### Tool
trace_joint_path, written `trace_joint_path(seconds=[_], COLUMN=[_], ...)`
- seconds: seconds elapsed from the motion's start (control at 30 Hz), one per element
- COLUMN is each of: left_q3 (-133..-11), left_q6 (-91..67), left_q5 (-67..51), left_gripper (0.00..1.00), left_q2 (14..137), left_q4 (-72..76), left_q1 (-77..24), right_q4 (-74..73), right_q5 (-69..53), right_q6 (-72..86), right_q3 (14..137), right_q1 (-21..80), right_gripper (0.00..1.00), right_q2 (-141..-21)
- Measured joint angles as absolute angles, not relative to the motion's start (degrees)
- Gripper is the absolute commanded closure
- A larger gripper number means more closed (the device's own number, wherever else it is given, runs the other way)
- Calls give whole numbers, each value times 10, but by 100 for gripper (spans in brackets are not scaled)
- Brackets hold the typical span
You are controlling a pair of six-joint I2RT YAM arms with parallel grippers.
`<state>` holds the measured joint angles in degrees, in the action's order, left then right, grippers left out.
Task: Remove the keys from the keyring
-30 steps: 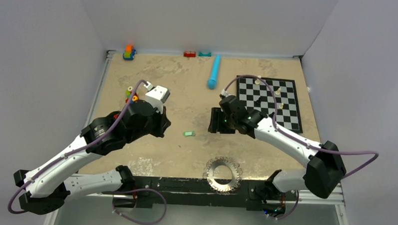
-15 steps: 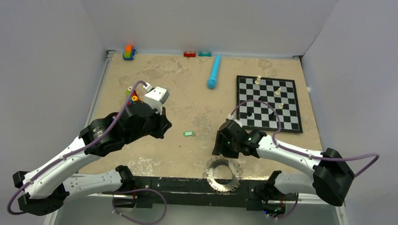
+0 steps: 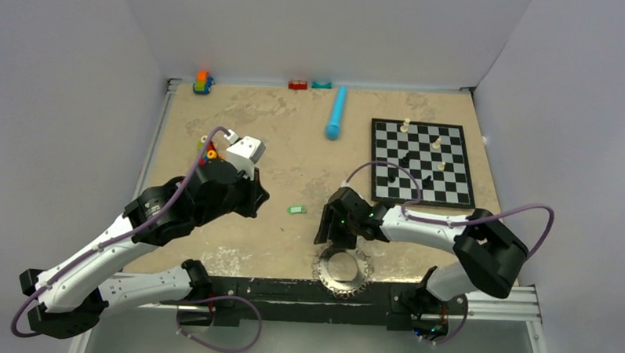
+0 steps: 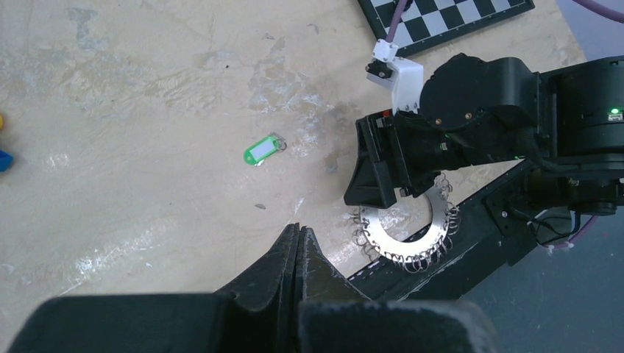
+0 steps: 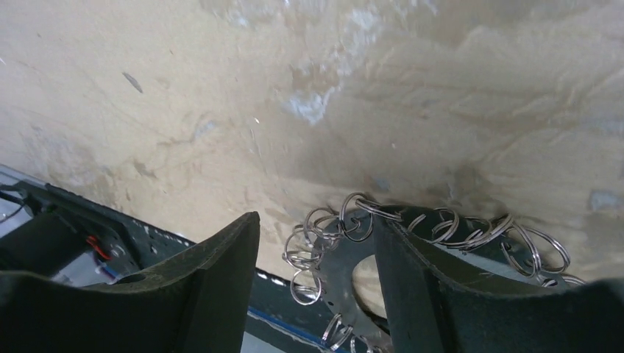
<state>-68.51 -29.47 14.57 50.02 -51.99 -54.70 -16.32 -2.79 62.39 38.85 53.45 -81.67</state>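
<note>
The keyring (image 3: 342, 275) is a flat silver hoop at the table's near edge, partly over the black rail. Small silver wire rings (image 5: 318, 234) hang all round its rim; I make out no key blades. It also shows in the left wrist view (image 4: 412, 239) and from close up in the right wrist view (image 5: 346, 257). A small green key tag lies loose on the table, also in the left wrist view (image 4: 263, 150). My right gripper (image 3: 330, 228) is open just above the hoop's far-left rim, with one finger (image 5: 412, 272) over the hoop (image 5: 318, 220). My left gripper (image 3: 255, 198) is shut and empty (image 4: 299, 229).
A chessboard (image 3: 448, 177) with a few pieces lies at the right. A blue cylinder (image 3: 337, 112) lies at the back middle. Small coloured toys stand at the back wall (image 3: 203, 82) and beside my left arm (image 3: 207, 149). The black rail (image 3: 274, 289) runs along the near edge.
My right arm swung from the chessboard's left side down to the near edge and now hovers over the keyring, which sits slightly further left. My left arm has not moved.
</note>
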Motion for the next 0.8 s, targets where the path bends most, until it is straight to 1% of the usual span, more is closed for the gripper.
trace_joint_path(seconds=[0.17,0.37,0.47,0.57,0.6,0.63,0.67,0.7,0.77,0.8], left_q3=[-685,-685,-685,-684,-683,-681,-678,-677,-676,-676], left_q6=[-295,-295,-295,-295,-295,-295,-295,-296,-297,-300], left_q5=[146,146,148,150,151,152,152,153,154,155], left_gripper=[100,100,100,100,94,82,71,62,47,36], left_q2=[496,496,494,488,486,482,479,477,476,476], left_q4=[-520,-521,-524,-528,-529,-529,-531,-533,-538,-540], left_q1=[-547,-547,-547,-547,-547,-547,-547,-547,-547,-547], right_q4=[-167,-196,-206,-219,-225,-233,-243,-250,-262,-267], right_q5=[-29,24,40,47,48,48,48,47,38,33], right_q6=[592,506,476,453,445,437,427,420,402,389], right_q3=[436,536,565,576,577,577,578,579,580,580], right_q1=[494,439,434,435,435,435,435,435,436,436], right_gripper=[37,38,40,41,41,41,40,38,34,31], right_q2=[-862,-938,-953,-943,-934,-924,-908,-896,-861,-834])
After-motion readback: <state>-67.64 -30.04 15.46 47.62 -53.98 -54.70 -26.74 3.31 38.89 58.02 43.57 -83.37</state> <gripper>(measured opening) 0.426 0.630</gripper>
